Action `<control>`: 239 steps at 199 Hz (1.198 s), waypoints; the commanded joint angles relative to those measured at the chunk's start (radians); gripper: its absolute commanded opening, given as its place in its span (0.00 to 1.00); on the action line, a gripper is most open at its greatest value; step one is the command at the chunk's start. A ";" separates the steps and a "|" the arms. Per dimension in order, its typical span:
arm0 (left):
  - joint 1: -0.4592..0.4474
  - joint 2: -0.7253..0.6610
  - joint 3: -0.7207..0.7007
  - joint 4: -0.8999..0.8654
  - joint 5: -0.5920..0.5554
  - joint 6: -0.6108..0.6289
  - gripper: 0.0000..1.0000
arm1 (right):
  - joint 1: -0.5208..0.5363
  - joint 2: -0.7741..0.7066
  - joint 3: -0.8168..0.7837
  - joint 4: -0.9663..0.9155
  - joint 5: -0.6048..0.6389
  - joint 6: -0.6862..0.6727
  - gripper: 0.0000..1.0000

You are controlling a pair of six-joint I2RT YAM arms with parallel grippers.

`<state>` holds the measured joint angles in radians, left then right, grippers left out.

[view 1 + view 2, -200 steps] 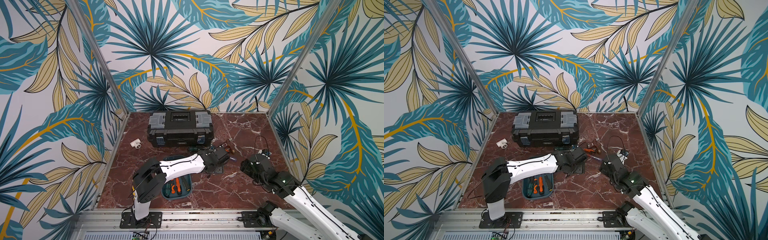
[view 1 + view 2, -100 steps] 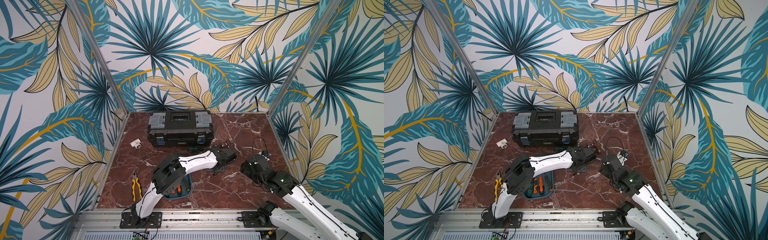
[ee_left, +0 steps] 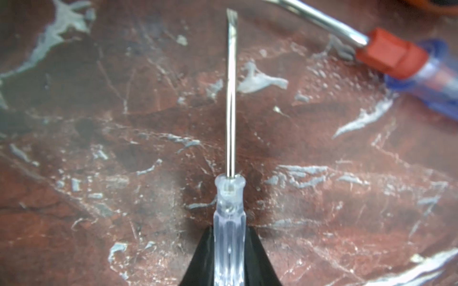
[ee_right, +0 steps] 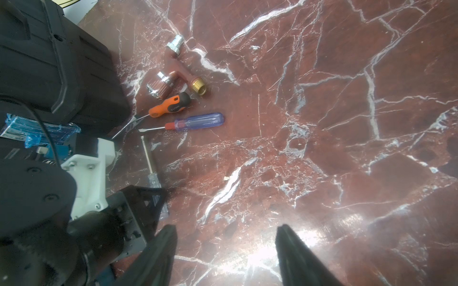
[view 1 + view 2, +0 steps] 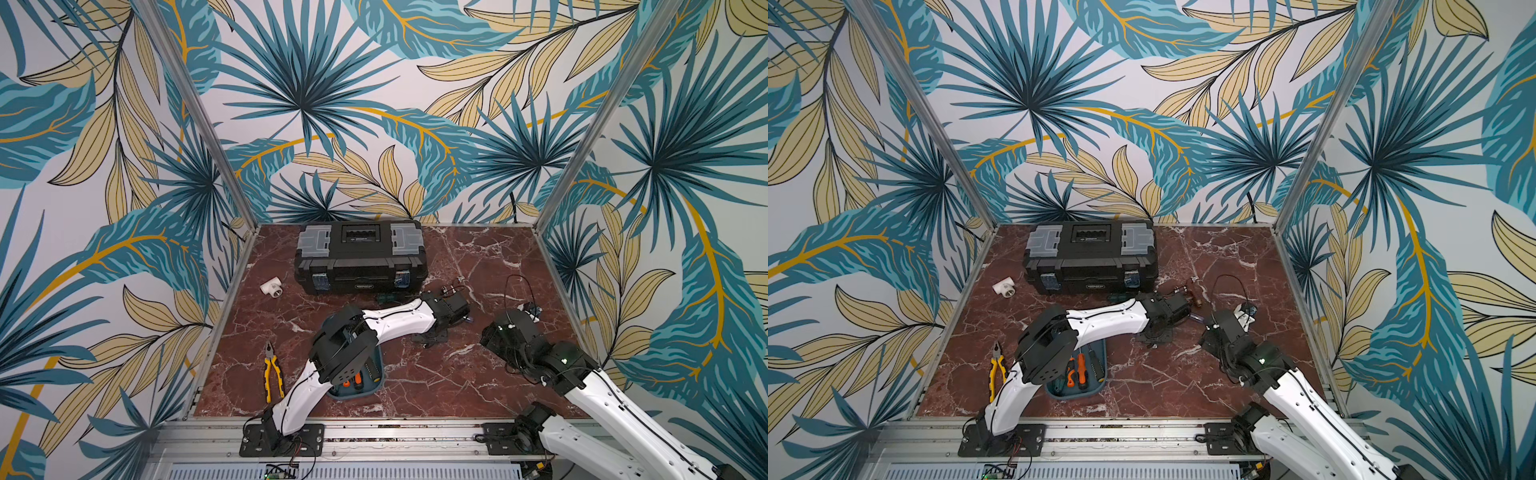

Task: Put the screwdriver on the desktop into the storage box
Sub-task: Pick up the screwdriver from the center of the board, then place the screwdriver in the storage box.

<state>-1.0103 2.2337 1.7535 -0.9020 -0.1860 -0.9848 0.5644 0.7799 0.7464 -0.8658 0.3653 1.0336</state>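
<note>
Marbled desktop [image 3: 99, 123] lies under outstretched left claw [image 3: 229, 250] clamping clear-handled screwdriver [image 3: 230, 148].

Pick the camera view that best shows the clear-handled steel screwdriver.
Left wrist view: the clear-handled steel screwdriver spans the frame, tip to handle, in the left gripper. The right wrist view shows it small, partly hidden; in both top views it is indiscernible.

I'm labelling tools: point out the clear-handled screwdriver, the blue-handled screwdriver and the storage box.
clear-handled screwdriver [image 3: 229, 235]: left wrist view, clear handle.
blue-handled screwdriver [image 4: 198, 120]: right wrist view, blue handle.
storage box [image 5: 1103, 365]: in a top view, teal side wall.
</note>
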 commanded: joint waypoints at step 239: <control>-0.020 -0.793 -0.913 0.068 0.010 -0.357 0.14 | -0.002 0.219 0.017 0.145 -0.133 -0.044 0.69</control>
<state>-1.0386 1.4128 0.8818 -0.8898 -0.2165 -1.3144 0.5644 1.0225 0.7746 -0.7265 0.2337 1.0012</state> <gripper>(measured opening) 0.200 0.693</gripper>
